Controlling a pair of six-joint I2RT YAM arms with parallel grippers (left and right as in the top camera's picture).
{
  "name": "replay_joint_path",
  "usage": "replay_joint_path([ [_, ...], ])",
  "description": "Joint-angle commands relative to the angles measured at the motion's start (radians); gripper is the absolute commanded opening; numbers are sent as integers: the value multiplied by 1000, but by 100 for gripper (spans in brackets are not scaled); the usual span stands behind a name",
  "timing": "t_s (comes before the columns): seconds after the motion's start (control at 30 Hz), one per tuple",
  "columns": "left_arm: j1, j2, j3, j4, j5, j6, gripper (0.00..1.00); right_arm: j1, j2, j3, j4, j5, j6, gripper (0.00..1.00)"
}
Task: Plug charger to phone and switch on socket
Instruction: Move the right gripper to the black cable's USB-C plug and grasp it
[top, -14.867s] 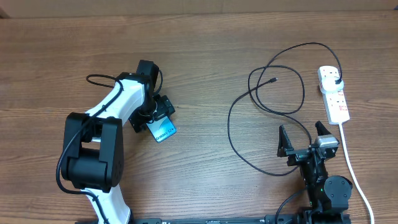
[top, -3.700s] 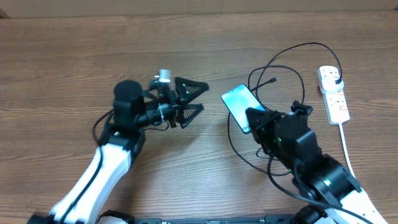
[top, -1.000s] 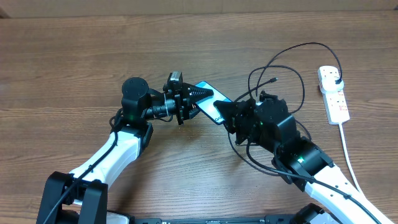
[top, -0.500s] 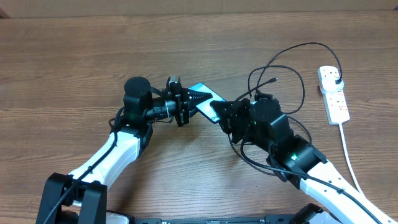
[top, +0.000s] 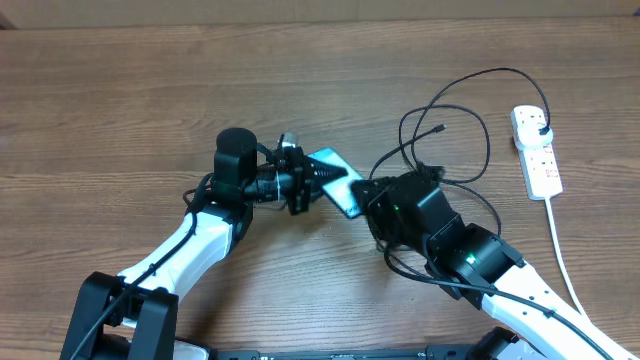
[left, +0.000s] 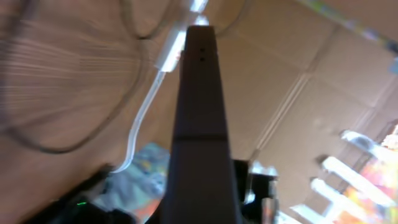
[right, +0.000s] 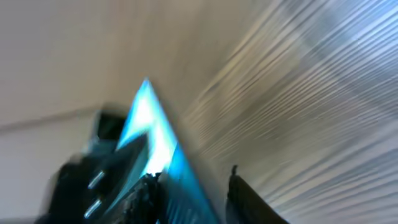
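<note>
I see the phone (top: 337, 180) as a thin, flat thing with a shiny light-blue face and a dark rim, and it has tiny words near one end that I cannot read. It is up off the table (top: 120, 90), near the middle, tipped at a slant between my two arms. From above, the left gripper (top: 312, 180) has its two fingers pressed together on the left end of the phone, so I take it that this one is holding it. The right gripper (top: 362, 197) is right at the other end of the phone, touching it or just beside it. I cannot tell how wide its fingers are. In the right wrist view the phone (right: 149, 118) is a bright blue blur by the dark fingers (right: 242, 193), and all of it is too fuzzy to say more. The charger (top: 497, 70) is a long thin black wire lying in loose loops on the right side of the table, partly under the right arm. Its white plug sits in the far end of the socket (top: 538, 155), a long white strip with red marks, well apart from the phone. A white cord (top: 570, 280) runs from the socket toward me
</note>
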Motion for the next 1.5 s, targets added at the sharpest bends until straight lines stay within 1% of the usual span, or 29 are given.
replay_joint_path([
  [0.0,19,-16,13,-113,7,227,4,-27,5,-18,-67,273,-256,41],
  [0.03,27,-16,13,-205,-8,277,4,-40,5,-18,-77,273,-349,44],
  [0.07,32,-16,13,-251,-21,304,4,-51,5,-18,-83,272,-411,46],
  [0.13,41,-16,13,-334,-50,346,4,-74,5,-18,-83,272,-509,51],
  [0.17,45,-16,13,-362,-65,358,4,-88,5,-18,-83,272,-540,52],
  [0.2,46,-16,13,-381,-76,361,4,-101,5,-17,-84,266,-560,52],
  [0.27,48,-16,13,-400,-100,361,4,-144,5,-13,-87,208,-595,43],
  [0.33,48,-16,13,-399,-115,360,4,-202,13,-5,-88,121,-603,40],
  [0.47,48,-16,13,-398,-136,360,4,-306,70,32,-94,46,-633,40],
  [0.63,48,-16,13,-399,-159,360,4,-395,233,159,-169,40,-687,39],
  [0.77,48,-16,13,-399,-167,356,4,-444,393,275,-199,51,-690,38],
  [0.87,48,-16,13,-399,-166,356,4,-473,513,359,-188,56,-687,33],
  [0.93,48,-16,13,-399,-166,356,5,-483,586,404,-177,88,-655,27],
  [1.0,48,-16,13,-399,-167,355,5,-483,654,438,-162,140,-607,25],
  [1.07,48,-16,13,-399,-169,352,5,-483,710,459,-134,171,-574,24],
  [1.13,48,-16,13,-399,-169,352,5,-483,754,466,-88,172,-571,24],
  [1.3,48,-16,13,-399,-170,352,5,-483,819,466,10,182,-571,25],
  [1.47,48,-16,13,-399,-170,353,7,-483,872,466,54,191,-572,25],
])
